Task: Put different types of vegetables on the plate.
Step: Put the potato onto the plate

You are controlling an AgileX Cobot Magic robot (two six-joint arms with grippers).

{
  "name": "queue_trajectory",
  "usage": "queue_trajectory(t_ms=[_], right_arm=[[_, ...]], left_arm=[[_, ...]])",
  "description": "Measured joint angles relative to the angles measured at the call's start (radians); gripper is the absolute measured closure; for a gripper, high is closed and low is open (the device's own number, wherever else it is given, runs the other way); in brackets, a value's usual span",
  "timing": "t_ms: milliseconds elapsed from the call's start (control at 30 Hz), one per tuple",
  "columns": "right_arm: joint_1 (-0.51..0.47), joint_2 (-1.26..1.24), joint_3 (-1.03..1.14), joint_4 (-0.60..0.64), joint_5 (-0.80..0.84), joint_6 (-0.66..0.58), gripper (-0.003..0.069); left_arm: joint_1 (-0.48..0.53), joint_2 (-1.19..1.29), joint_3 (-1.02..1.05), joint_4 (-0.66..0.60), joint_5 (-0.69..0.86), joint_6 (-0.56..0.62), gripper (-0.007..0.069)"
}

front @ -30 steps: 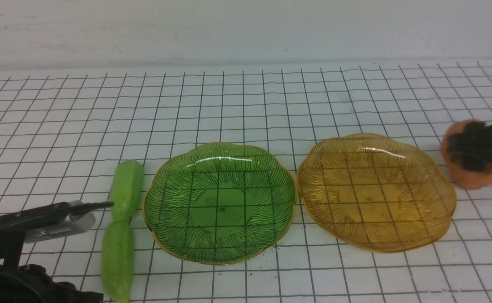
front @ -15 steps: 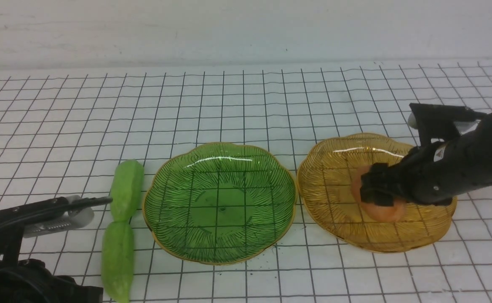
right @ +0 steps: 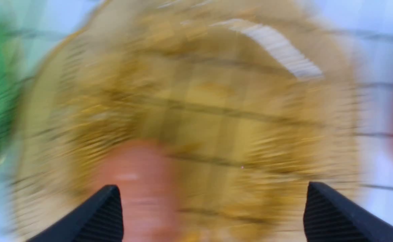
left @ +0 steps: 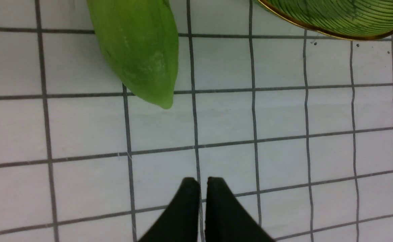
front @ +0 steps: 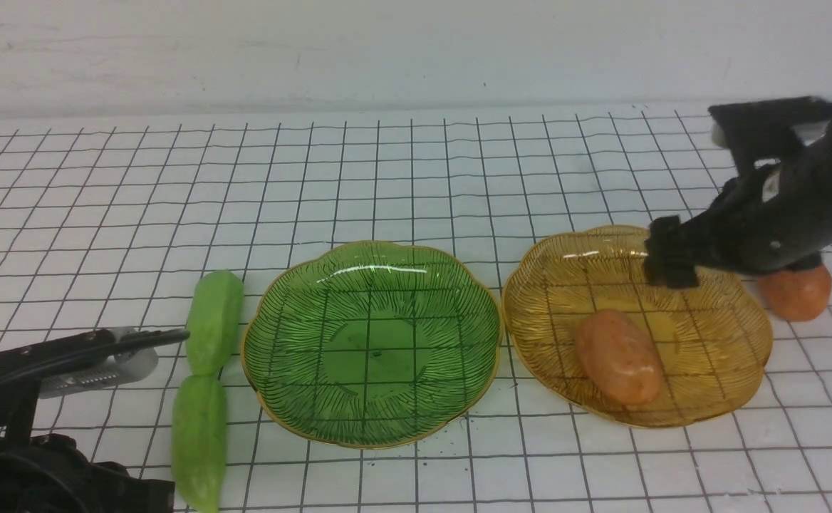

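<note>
- Your right gripper [right: 212, 185] has lifted back off the potato since the last half second; a second ago that potato was off at the right, now it's in the amber plate [front: 701, 342].
- Right claw: wide open, nothing between the fingers. You've got it above the far right part of the amber plate, arm reaching in from the right edge, fingers pointing down. Right wrist view is motion-blurred.
- Placed potato [front: 619, 356]: lying in the amber plate, left of its middle and toward your side, long axis slanted.
- Second potato [front: 797, 292]: on the gridded table [front: 430, 477], just right of the amber plate, partly hidden behind your right gripper.
- Left gripper [left: 202, 181]: shut, holding nothing. Tips sit over bare grid, apart from the near pepper's tapered end. Arm is low in the left near corner.
- Near pepper [front: 199, 442] and far pepper [front: 213, 320]: end to end on the table, left of the green plate [front: 373, 356], neither on a plate.
- Green plate sits just left of the amber one.
</note>
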Motion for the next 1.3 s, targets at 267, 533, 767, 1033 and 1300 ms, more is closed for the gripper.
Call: queue_trajectory(t_ms=[267, 533, 767, 1033, 1300], right_arm=[[-0.196, 0.103, -0.019, -0.314, -0.066, 0.344, -0.0017], [-0.204, 0.231, -0.019, -0.394, -0.147, 0.385, 0.0013], [-0.204, 0.295, -0.019, -0.492, -0.162, 0.460, 0.0034], [-0.204, 0.298, -0.020, -0.567, -0.169, 0.506, 0.0133], [-0.204, 0.298, -0.022, -0.556, -0.163, 0.510, 0.0340]], left_arm=[[-0.002, 0.001, 0.000, 0.000, -0.002, 0.000, 0.0611], [-0.002, 0.001, 0.000, 0.000, -0.002, 0.000, 0.0611], [-0.002, 0.001, 0.000, 0.000, -0.002, 0.000, 0.0611], [-0.002, 0.001, 0.000, 0.000, -0.002, 0.000, 0.0611], [-0.002, 0.001, 0.000, 0.000, -0.002, 0.000, 0.0611]])
